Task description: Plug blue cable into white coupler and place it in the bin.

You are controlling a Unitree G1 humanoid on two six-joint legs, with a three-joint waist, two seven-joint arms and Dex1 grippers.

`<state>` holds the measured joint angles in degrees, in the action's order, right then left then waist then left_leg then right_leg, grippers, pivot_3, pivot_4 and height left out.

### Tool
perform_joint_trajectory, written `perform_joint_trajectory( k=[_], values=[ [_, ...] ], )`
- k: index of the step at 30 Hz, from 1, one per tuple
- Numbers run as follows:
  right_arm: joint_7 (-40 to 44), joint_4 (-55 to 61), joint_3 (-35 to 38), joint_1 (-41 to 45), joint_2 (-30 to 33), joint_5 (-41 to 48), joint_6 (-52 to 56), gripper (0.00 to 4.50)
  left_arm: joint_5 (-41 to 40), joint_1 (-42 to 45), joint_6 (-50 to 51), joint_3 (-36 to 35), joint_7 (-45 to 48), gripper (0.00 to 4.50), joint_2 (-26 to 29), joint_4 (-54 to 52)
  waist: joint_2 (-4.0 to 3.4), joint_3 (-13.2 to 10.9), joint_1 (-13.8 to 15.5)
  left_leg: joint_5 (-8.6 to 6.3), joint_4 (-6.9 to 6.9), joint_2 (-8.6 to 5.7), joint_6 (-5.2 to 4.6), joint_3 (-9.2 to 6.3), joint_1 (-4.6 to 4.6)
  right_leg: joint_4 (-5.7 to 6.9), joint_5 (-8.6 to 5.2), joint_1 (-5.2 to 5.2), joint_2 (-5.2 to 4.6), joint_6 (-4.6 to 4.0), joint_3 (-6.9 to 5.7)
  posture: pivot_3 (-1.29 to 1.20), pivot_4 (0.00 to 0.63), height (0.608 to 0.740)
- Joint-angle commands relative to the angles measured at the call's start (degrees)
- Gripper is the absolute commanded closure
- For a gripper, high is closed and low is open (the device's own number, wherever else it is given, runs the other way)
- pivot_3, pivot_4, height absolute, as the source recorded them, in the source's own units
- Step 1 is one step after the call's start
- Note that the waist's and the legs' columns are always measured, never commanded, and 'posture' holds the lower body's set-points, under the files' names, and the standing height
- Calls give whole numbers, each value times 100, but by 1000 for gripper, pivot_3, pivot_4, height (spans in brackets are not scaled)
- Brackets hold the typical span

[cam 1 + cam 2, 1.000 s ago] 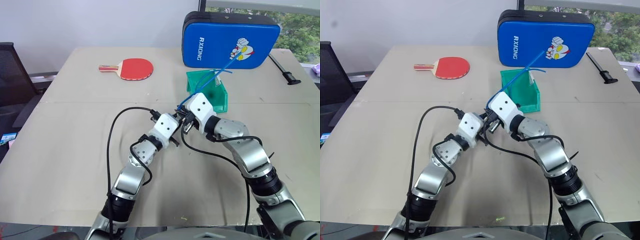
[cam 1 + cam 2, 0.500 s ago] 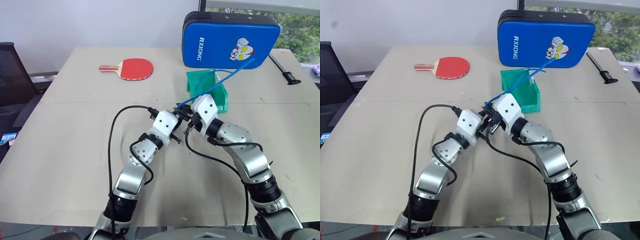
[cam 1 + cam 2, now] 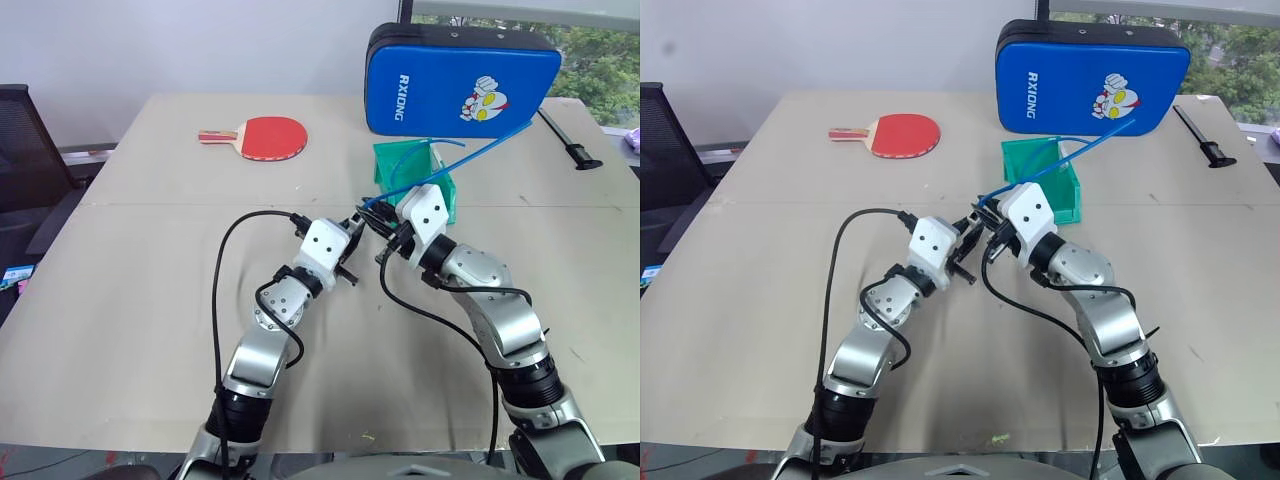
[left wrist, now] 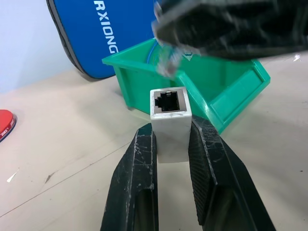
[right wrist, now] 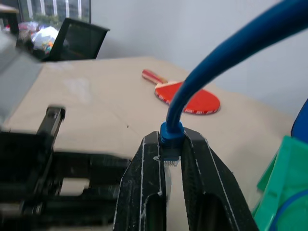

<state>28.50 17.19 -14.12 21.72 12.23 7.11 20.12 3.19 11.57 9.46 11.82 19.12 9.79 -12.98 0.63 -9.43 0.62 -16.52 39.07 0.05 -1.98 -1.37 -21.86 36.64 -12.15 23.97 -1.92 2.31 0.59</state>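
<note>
Currently, head views: both arms meet mid-table over the tan table. The left gripper and right gripper face each other, tips nearly touching. The blue cable runs from the right gripper up and away over the bin, its free end near the blue case. Bin sits just behind the grippers, a second thin blue cable arching inside it. Case reads "RXIONG" with a cartoon print. Red paddle lies far left, black tool far right; no writing readable on either

Left wrist view: left gripper is clamped on the white coupler, socket hole facing outward and empty. The clear plug hangs just above and beyond the socket, held by the other gripper, not yet in. "RXIONG" partly readable on the case behind

Right wrist view: right gripper is closed on the cable's plug end, cable rising out between the fingers

Progress, as judged: both parts picked up and brought together, plug roughly lined up but not inserted. Left to do: push plug into socket, then drop the joined pair in the bin
</note>
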Motion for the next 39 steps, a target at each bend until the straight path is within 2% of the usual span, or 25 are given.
perform_joint_trajectory(
  k=[1,23,39],
  values=[
    [20,147,-81,3,29,-40,50,4500,-6,82,-78,28,-2,4212,-17,-228,0,0,-3,0,0,0,0,0,0,0,0,0,0,0,0,0,150,740],
    [48,68,-360,19,134,-286,316,4500,32,60,-56,184,76,4212,37,-348,0,0,-1,0,0,0,0,0,1,1,0,0,0,0,0,0,150,740],
    [-23,221,-130,-160,217,-166,418,4500,-78,21,16,84,-16,4212,-54,-331,0,0,-1,0,0,0,0,-1,1,1,0,0,0,0,0,0,150,740]
  ],
)
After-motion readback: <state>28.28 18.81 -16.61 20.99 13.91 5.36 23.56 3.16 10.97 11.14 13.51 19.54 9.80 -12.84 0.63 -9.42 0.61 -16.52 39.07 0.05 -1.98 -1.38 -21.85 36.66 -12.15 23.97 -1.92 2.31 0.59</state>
